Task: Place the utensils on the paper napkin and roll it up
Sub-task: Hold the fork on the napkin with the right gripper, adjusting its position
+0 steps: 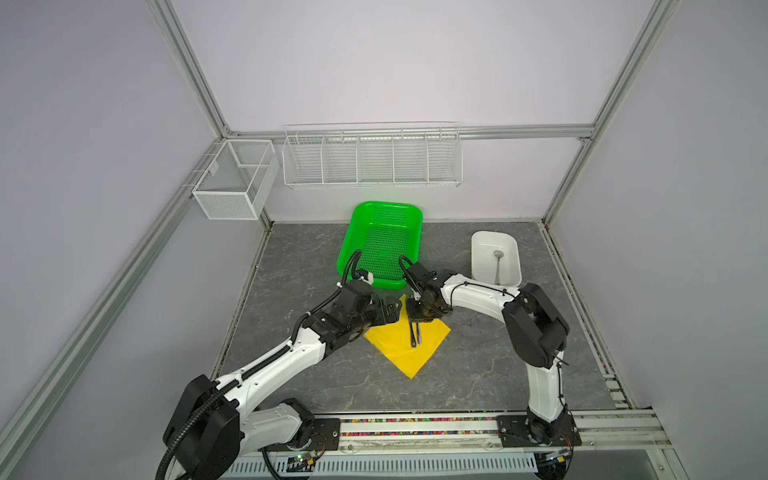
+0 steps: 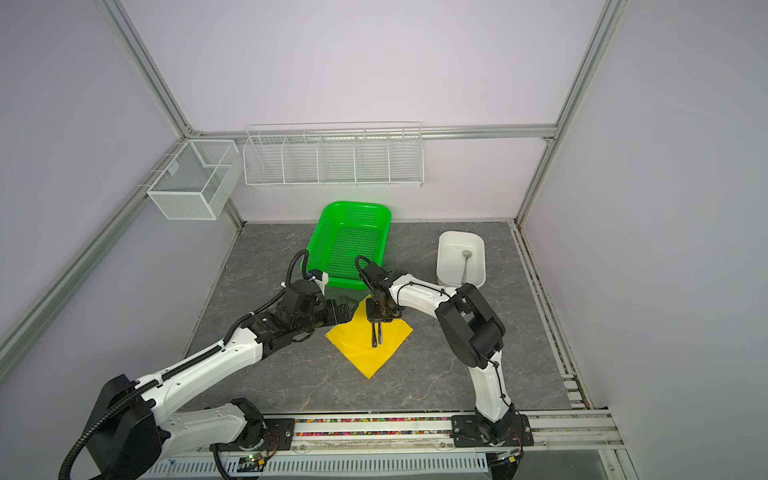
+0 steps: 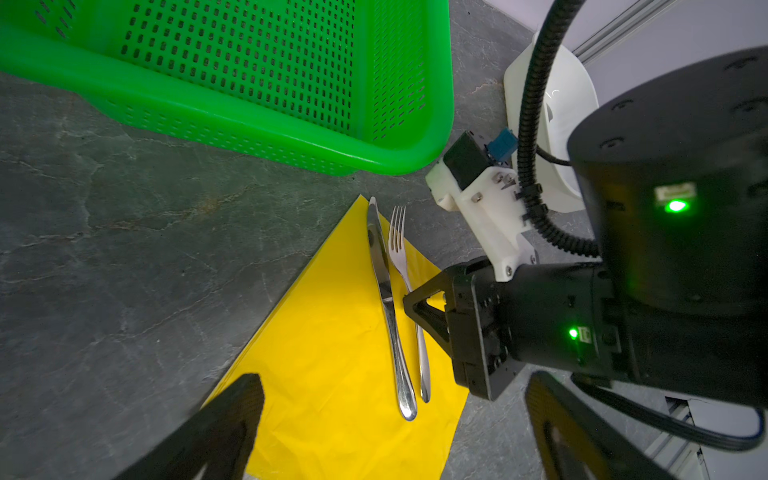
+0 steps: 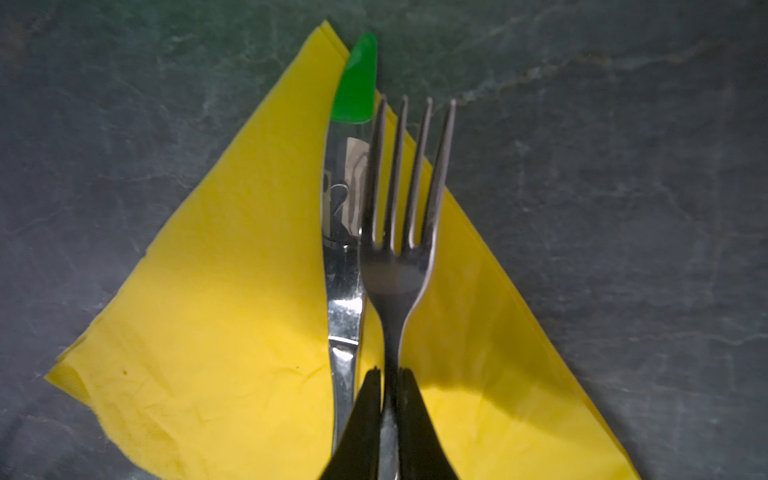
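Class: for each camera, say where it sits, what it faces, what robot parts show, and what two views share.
Top views: high over the arm bases, looking down on the table; left arm and right arm show.
Left wrist: on the left arm, facing the napkin; open left gripper shows.
Right wrist: above the right gripper, shut on the fork.
Shared: both wrist views show fork beside knife.

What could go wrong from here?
The right gripper is shut on the fork, tight beside the knife; releasing may nudge the knife askew.
The knife tip overhangs the napkin edge, so it may poke out when rolled.
The open left gripper hovers by the napkin's edge and could snag it.
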